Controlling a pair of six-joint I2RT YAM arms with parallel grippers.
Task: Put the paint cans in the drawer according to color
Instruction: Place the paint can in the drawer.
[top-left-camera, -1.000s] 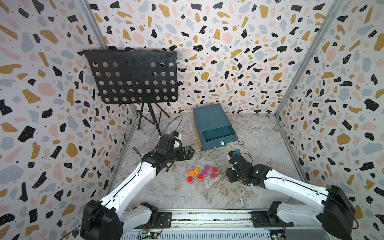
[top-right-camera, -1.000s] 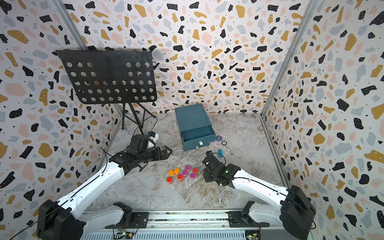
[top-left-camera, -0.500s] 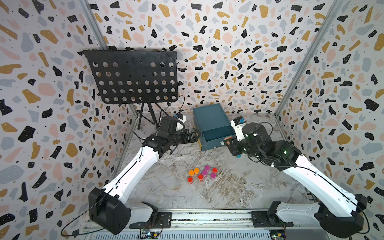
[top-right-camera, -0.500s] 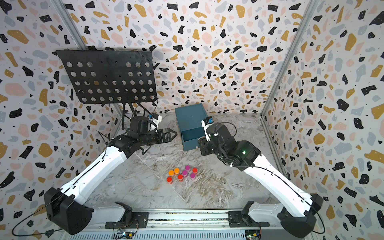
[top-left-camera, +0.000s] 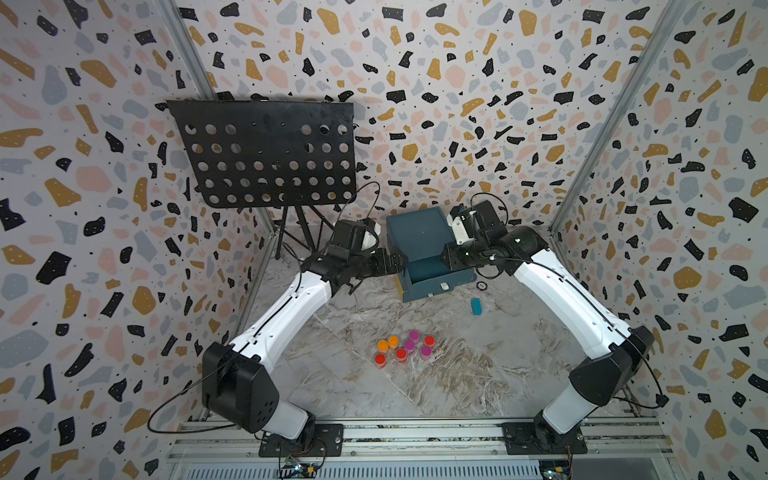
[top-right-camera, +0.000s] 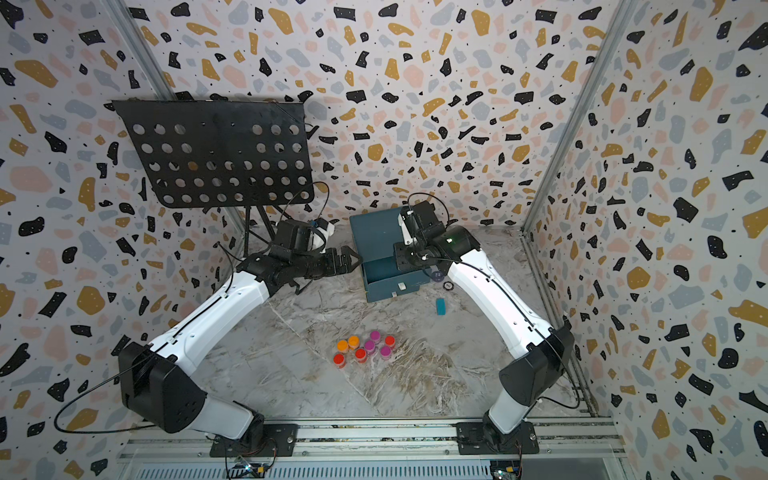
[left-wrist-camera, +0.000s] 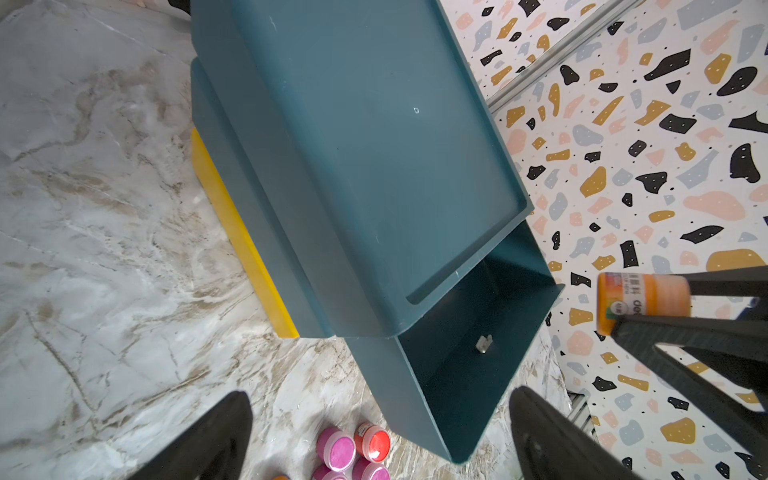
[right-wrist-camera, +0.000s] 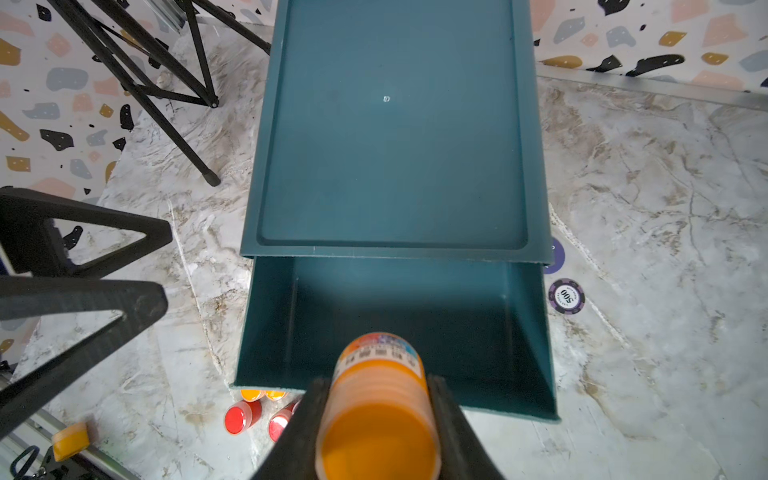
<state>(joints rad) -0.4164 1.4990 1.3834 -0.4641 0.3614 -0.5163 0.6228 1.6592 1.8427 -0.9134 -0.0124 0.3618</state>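
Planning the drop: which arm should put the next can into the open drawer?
Right: the right gripper holds an orange can above the open drawer; the left gripper stands open, empty, beside it.

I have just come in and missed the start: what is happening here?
The right gripper holds an orange jar over the open top drawer, which looks empty. The left gripper is open and empty, beside the chest. Eight other jars stand together on the table: two orange, three red, three magenta.
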